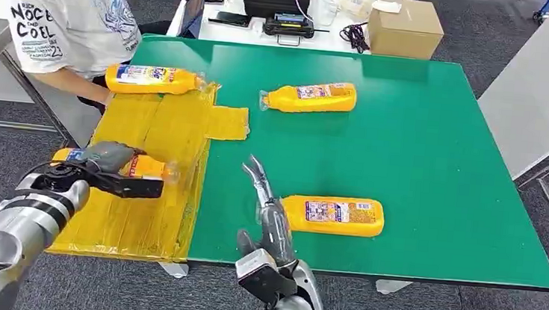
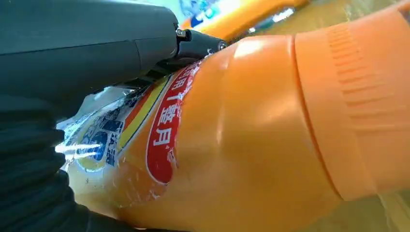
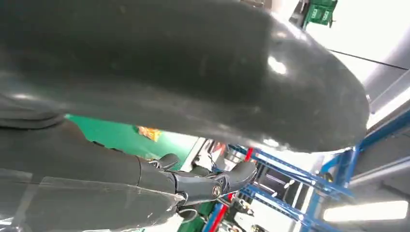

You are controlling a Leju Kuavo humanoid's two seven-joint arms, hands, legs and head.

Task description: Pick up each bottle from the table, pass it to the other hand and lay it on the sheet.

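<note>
one bottle (image 1: 152, 80) lies on the yellow sheet (image 1: 145, 189); left robot hand (image 1: 106, 164) grips a second bottle (image 1: 143, 166) over it. right robot hand (image 1: 270, 215) open, empty; two bottles (image 1: 310, 97) (image 1: 334, 215) remain on the worktop (image 1: 442, 177).

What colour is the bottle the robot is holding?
The bottle in the left hand is orange, with a red, white and blue label. The left wrist view shows it best.
</note>
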